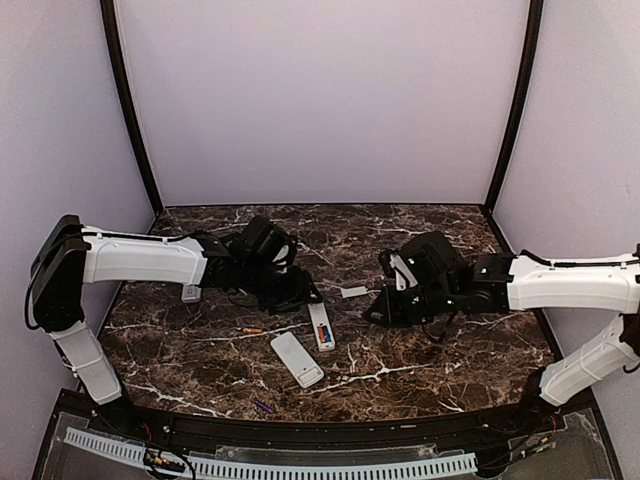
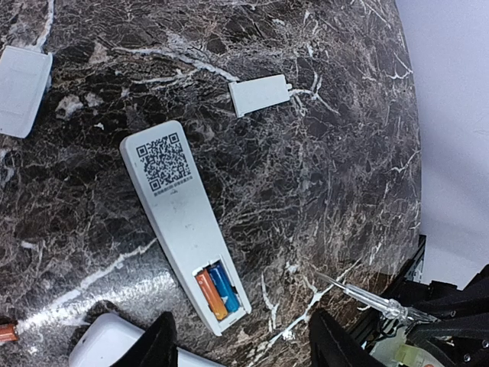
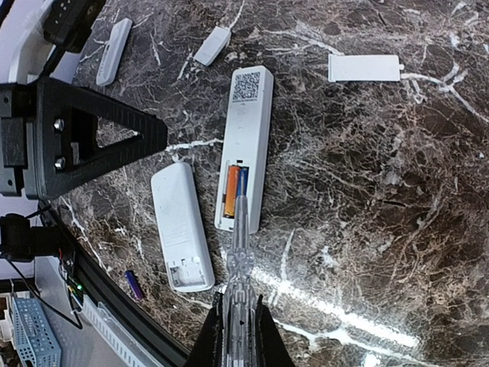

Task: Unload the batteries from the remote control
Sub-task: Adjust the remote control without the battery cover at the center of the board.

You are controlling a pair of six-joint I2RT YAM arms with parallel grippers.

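Above the marble table [image 1: 420,350], the left gripper [image 2: 246,344] hangs over the open remote [image 3: 248,138], fingers apart and empty, probably to steady it. The right gripper [image 3: 238,344] clamps its fingers on a clear probe [image 3: 238,252], tip in the air short of the batteries [image 3: 235,191] lying in their bay, seemingly to lever them out.

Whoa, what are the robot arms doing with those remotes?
The right gripper holds a clear tool with its tip in the air to the right of the orange and blue batteries inside one open remote. The left gripper hangs open over that remote's battery end. A second remote lies beside it with its slot empty, and a purple battery lies loose near the table edge.
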